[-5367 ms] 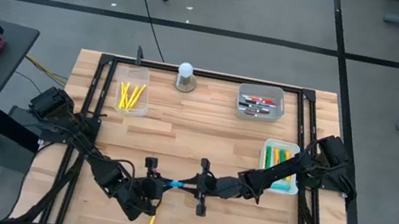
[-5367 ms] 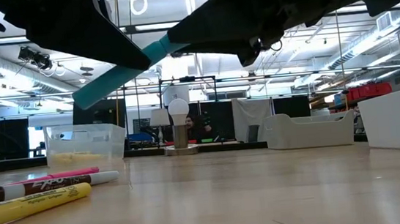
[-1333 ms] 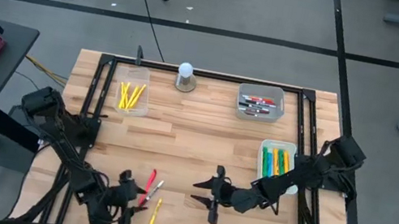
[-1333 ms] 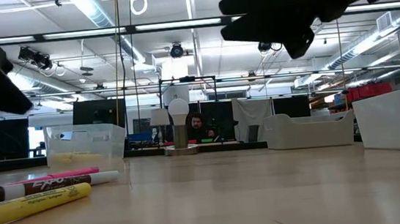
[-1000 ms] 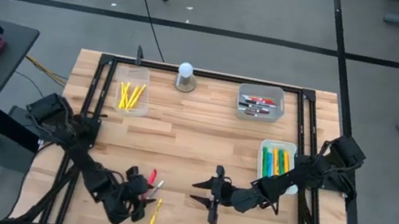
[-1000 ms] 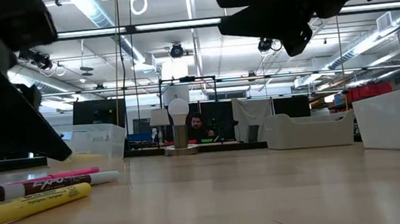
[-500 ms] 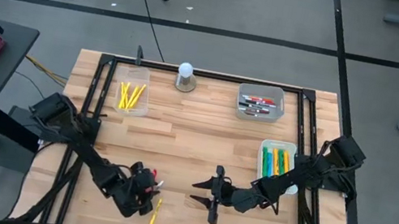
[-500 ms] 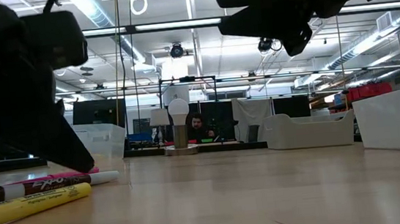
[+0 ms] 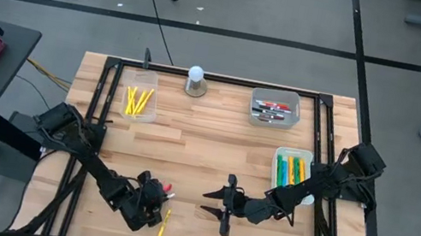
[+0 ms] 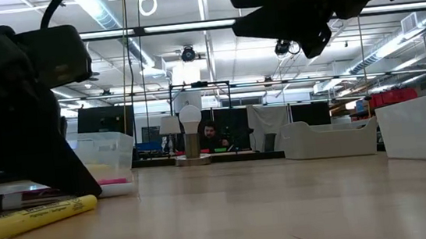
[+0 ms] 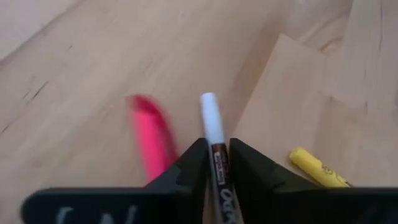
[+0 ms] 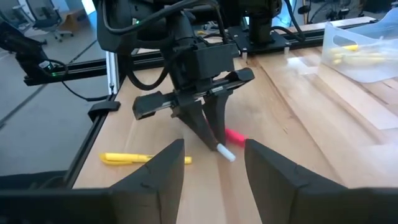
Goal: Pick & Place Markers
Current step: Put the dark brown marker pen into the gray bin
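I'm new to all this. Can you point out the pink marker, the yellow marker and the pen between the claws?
pink marker (image 11: 151, 134): left wrist view, middle of its barrel.
yellow marker (image 12: 144, 158): right wrist view, mid-barrel.
dark-barrelled pen (image 11: 212, 121): left wrist view, its white end, ahead of the fingers.

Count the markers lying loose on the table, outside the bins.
3. A dark marker with a white cap sits between the left gripper's fingers. A pink marker lies just beside it. A yellow marker lies nearer the front edge. The gripper may hide others.
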Action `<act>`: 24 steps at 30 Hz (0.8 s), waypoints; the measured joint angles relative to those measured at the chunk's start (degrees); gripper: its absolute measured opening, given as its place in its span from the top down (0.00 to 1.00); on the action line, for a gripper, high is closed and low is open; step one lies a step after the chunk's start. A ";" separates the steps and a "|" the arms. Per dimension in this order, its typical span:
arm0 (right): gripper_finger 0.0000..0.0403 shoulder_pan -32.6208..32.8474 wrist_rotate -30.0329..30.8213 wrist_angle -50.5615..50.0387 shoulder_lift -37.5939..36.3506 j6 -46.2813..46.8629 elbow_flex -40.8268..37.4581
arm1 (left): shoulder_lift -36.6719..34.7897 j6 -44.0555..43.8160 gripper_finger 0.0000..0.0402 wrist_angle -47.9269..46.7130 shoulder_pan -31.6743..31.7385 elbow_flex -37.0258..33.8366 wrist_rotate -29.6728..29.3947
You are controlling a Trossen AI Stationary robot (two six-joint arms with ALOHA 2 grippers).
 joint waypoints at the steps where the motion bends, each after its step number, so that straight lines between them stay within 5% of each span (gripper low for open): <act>1: 0.58 0.00 0.00 0.00 0.00 -0.22 0.00 | 0.00 0.00 0.84 0.02 0.00 0.00 -0.27; 5: 0.58 0.00 0.00 0.00 0.00 -0.50 0.00 | 0.10 -0.10 0.92 0.83 0.02 0.00 -0.48; 13: 0.58 0.00 0.00 -0.34 0.00 -0.50 0.01 | -1.61 5.61 0.90 4.31 0.19 2.16 -0.34; 19: 0.58 -0.02 -0.32 -2.63 0.18 0.44 0.04 | -5.37 19.56 0.91 5.24 0.22 6.67 -7.31; 24: 0.58 -0.09 -0.58 -2.99 2.32 -1.08 0.04 | -6.51 35.18 0.90 17.11 0.84 7.80 -14.34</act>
